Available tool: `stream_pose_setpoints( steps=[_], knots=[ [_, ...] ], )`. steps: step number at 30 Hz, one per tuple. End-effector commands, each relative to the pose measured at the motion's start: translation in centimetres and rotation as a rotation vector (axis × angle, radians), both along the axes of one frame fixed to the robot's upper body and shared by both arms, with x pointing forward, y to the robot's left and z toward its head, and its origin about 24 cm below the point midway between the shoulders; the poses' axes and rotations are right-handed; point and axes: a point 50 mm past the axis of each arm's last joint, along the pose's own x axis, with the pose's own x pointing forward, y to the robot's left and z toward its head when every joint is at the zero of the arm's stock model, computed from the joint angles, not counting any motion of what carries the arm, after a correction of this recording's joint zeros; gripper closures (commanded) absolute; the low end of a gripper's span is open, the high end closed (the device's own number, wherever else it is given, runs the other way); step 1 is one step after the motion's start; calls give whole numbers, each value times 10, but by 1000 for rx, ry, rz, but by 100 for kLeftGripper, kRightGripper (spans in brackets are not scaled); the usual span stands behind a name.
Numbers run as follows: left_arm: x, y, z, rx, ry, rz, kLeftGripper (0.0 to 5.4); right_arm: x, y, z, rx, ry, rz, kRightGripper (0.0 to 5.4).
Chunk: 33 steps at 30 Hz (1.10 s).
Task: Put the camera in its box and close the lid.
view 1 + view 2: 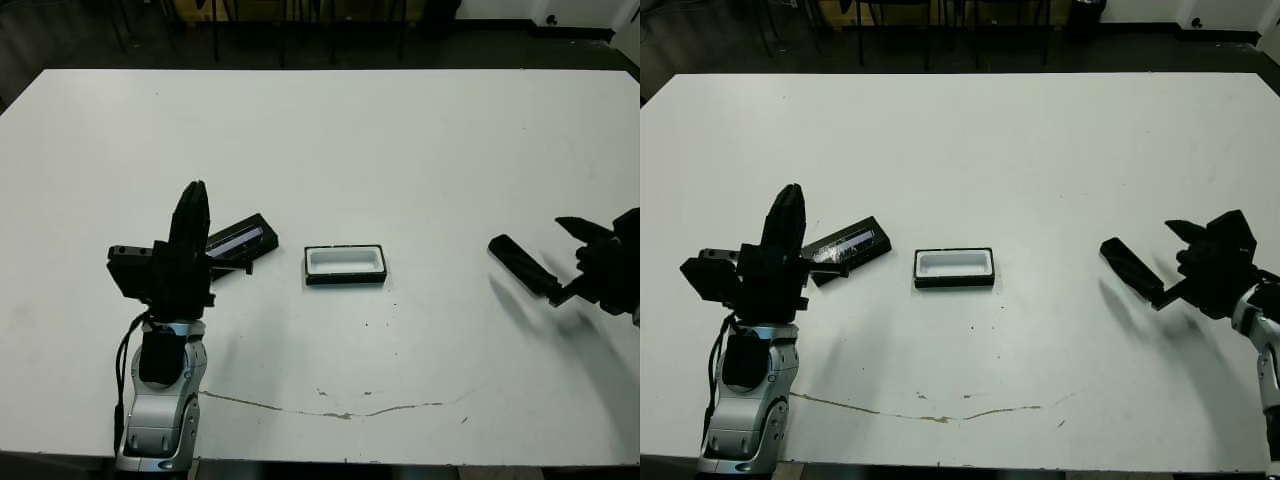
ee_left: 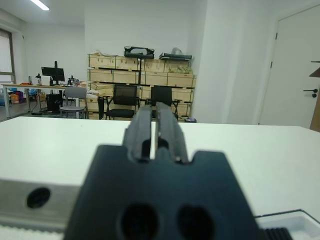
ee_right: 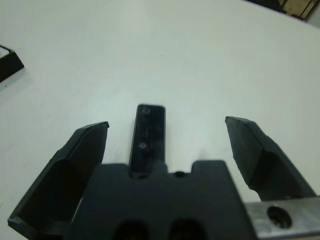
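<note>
Two spread fingers of the right gripper (image 3: 167, 145) straddle the camera (image 3: 148, 135), its long axis running straight ahead between them, nearer this arm.

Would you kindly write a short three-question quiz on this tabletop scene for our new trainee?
1. True or false: the camera already lies inside the box.
2. Which tool is open? A) left tool B) right tool
3. Fill in: the lid lies on the table on the box's ____ side.

Key: 1 false, it lies on the table before the right tool; 2 B; 3 left.
</note>
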Motion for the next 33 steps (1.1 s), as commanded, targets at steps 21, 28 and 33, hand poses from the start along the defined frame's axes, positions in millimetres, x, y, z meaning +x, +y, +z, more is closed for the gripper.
stream_pose_setpoints(
  steps=[21,28,33],
  knots=[
    [-1,4,-7,15,35,9,540,-13,2,-39,54,44,-118,2],
    [-1,4,-7,19,36,8,540,-13,5,-37,27,17,-160,99],
    [-2,3,-8,12,37,6,540,-11,6,-33,29,-4,-105,189]
  ],
)
